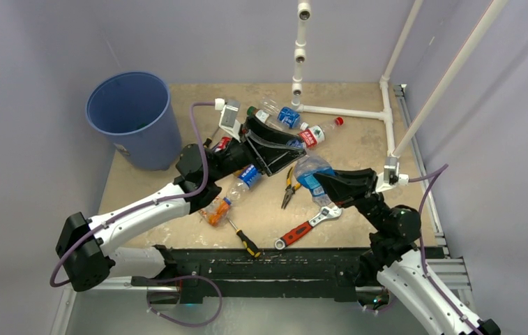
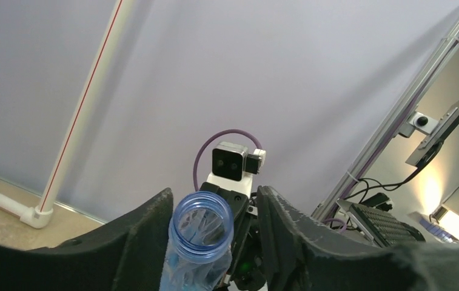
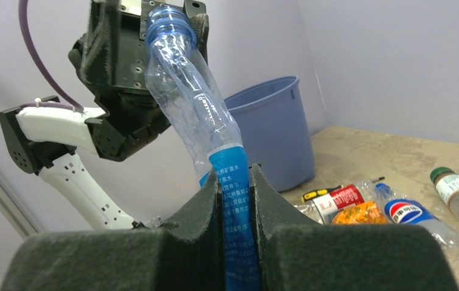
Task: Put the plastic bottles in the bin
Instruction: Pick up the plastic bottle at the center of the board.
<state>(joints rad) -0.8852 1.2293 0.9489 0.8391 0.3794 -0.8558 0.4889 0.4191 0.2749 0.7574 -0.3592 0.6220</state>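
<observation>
Overhead: blue bin stands at the far left corner of the tabletop. Right claw is clamped on a crushed bottle with a blue label, held up over the middle of the tabletop. Left claw reaches in from the left to that bottle's neck end; grip not readable from here. Loose bottles lie toward the far middle and under the left arm. Pliers, wrench and screwdriver lie nearer the near edge. Left wrist: fingers stand apart, straddling the crushed bottle at its open mouth; a gap shows on one side, so not clamped. Right wrist: fingers are pressed tight on the blue label; the crushed bottle tilts up to the left claw. Bin upright behind; loose bottles on the tabletop at right.
</observation>
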